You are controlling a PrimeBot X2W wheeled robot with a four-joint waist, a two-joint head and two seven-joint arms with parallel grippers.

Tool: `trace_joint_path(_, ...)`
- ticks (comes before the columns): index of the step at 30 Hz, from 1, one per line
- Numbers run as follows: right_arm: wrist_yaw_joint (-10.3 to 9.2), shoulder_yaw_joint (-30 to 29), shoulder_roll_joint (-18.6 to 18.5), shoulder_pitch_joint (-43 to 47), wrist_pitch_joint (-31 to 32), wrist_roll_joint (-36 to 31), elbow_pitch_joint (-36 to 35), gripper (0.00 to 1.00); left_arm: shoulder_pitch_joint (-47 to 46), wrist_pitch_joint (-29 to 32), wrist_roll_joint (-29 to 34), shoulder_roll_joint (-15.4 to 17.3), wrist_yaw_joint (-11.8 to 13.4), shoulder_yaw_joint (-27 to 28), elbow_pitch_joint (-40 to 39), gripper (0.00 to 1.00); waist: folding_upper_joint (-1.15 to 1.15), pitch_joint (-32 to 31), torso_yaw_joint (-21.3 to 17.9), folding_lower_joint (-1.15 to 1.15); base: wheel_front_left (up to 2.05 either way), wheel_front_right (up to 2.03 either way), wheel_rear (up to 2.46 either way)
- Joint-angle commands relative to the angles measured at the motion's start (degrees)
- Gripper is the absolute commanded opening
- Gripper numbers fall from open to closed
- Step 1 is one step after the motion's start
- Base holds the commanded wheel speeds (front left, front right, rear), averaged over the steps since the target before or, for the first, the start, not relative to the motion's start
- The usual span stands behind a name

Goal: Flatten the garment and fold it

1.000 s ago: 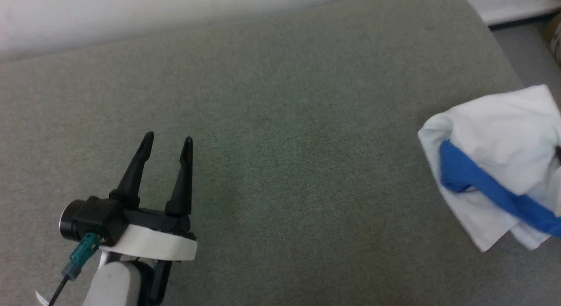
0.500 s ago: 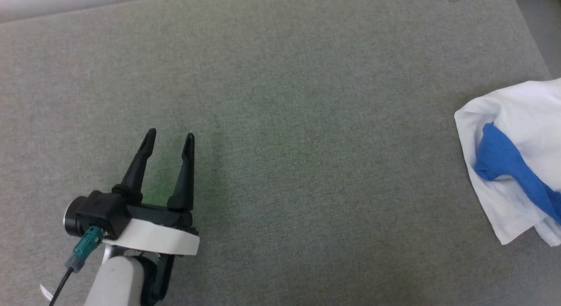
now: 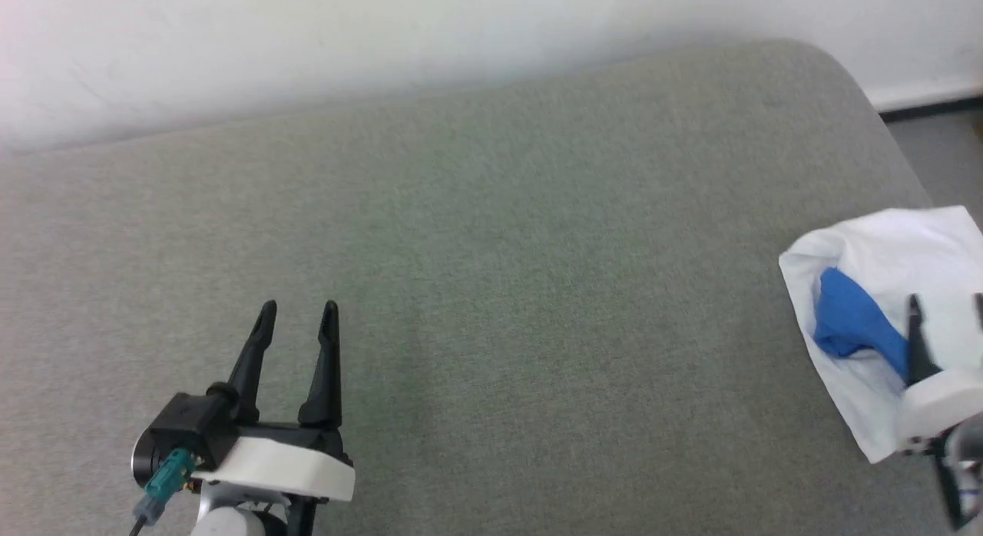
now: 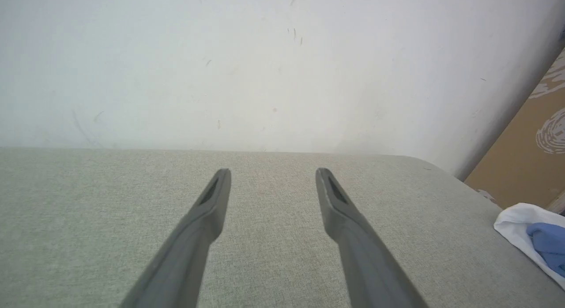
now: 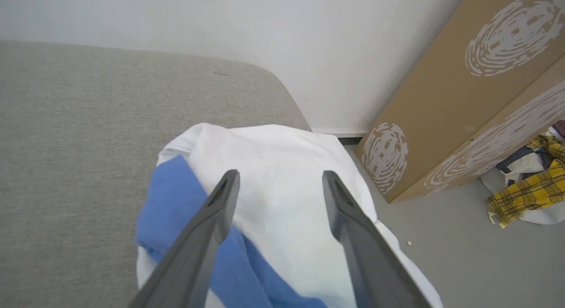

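While the garment lies bunched at the cushion's right edge, the right end effector hangs over it, fingers spread; the left end effector, likewise spread, sits well apart. Risk: a shallow single-layer pinch may drag the heap, which seems to overhang, onto the floor.

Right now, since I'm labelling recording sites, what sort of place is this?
Probably a plain indoor room: grey upholstered surface against a white wall, printed cardboard box and heaped clothes on the floor.

Head camera looked down on the grey cushion, left wrist camera skimmed low toward the wall, right wrist camera hung close above the garment, shared by all.
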Motion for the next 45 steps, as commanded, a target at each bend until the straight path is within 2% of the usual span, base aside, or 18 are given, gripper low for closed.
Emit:
trace_joint_path(1,-0.05,2.6,1.8,2.5,0.5,1.8,-4.1,1.0,1.2,-0.3,0.4,-0.4,0.4,0.6,0.2,1.0,0.0,-5.3,4.4,0.02,0.0,0.0,0.0)
trace_joint_path(7,-0.05,10.5,6.4,8.1,4.0,6.2,-16.0,1.0,3.1,-0.3,0.8,-1.1,0.6,2.3,0.6,1.0,0.0,-7.7,8.7,0.02,0.0,0.0,0.0)
trace_joint_path(15,-0.05,16.4,8.7,11.5,5.1,10.0,-24.0,1.0,4.3,-0.3,2.0,-0.3,0.2,5.2,2.0,1.0,0.0,-8.9,12.4,0.02,0.0,0.0,0.0)
trace_joint_path(25,-0.05,17.2,9.2,20.9,6.3,13.7,-32.6,1.0,7.1,-0.3,3.1,0.4,-1.4,6.2,3.9,1.0,0.0,-10.9,11.5,0.02,0.0,0.0,0.0)
trace_joint_path(42,-0.05,17.2,9.2,25.5,7.7,13.5,-36.4,1.0,8.9,-0.3,5.3,0.3,-2.0,5.0,6.5,1.0,0.0,-11.9,10.1,0.02,0.0,0.0,0.0)
trace_joint_path(43,-0.05,17.2,9.2,25.6,7.7,13.4,-36.4,0.0,8.8,-0.3,5.3,0.3,-2.0,5.0,6.5,0.0,0.0,-11.9,10.1,0.02,0.0,0.0,0.0)
trace_joint_path(45,-0.01,17.3,9.0,24.9,7.6,13.6,-36.0,0.0,8.1,0.1,5.0,0.1,-1.6,5.1,6.4,0.0,0.0,-11.9,10.1,0.02,0.0,0.0,0.0)
